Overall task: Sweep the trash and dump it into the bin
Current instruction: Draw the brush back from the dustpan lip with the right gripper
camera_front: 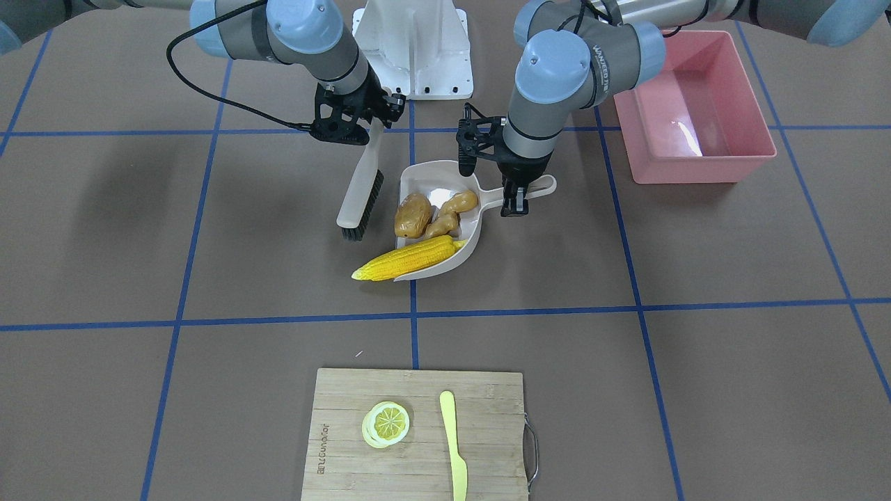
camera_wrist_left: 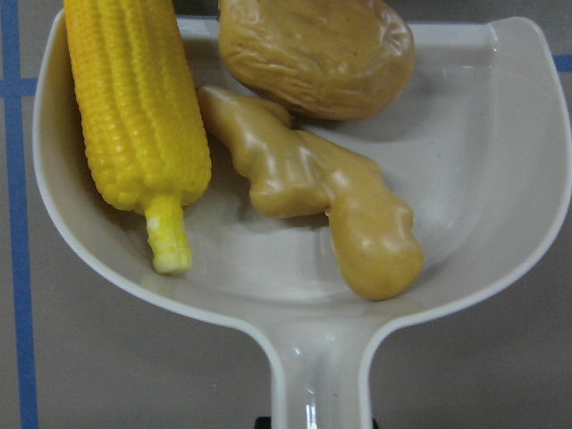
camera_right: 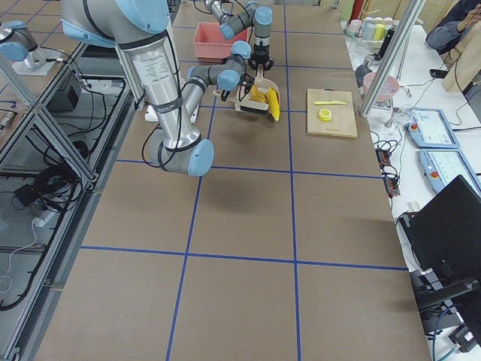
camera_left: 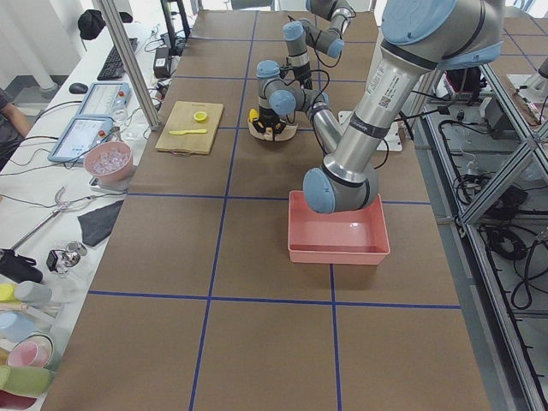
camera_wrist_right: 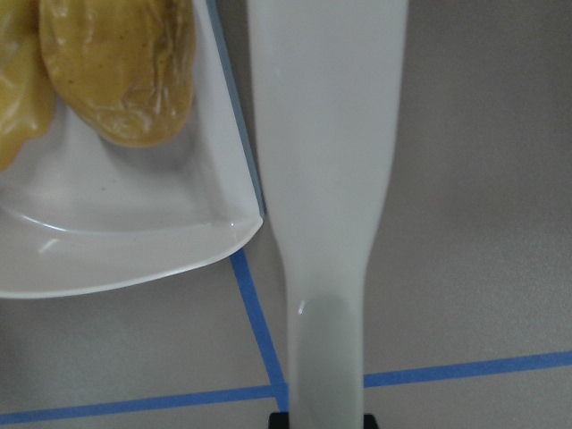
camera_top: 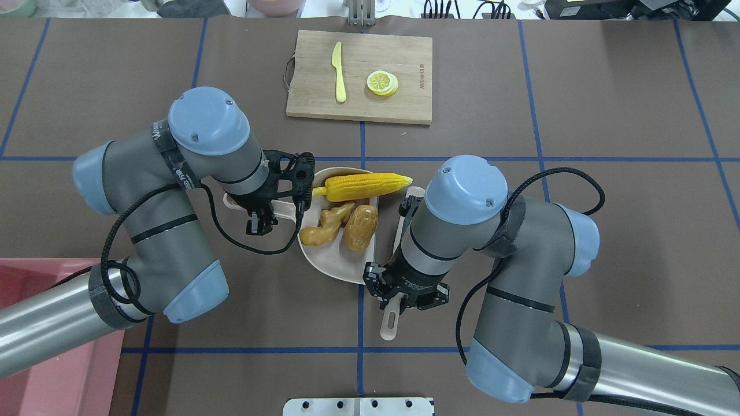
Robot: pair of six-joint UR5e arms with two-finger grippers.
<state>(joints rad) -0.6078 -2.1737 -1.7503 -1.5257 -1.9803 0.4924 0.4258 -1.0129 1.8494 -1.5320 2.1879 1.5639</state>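
Observation:
The trash lies in a beige dustpan (camera_front: 418, 171) at mid-table: a yellow corn cob (camera_front: 407, 259) across its mouth with the tip sticking out, a brown potato (camera_front: 412, 214) and a tan ginger root (camera_front: 452, 212). My left gripper (camera_front: 515, 200) is shut on the dustpan's handle. Just beside the pan, my right gripper (camera_front: 353, 120) is shut on the handle of a beige brush (camera_front: 362, 191), bristles held above the table. The pink bin (camera_front: 696, 111) stands apart on my left, and I see nothing in it.
A wooden cutting board (camera_front: 348, 445) with a lemon slice (camera_front: 385, 423) and a pale yellow knife (camera_front: 452, 445) lies at the table's far side. The robot's white base (camera_front: 414, 49) is behind the pan. Blue tape lines cross the brown table.

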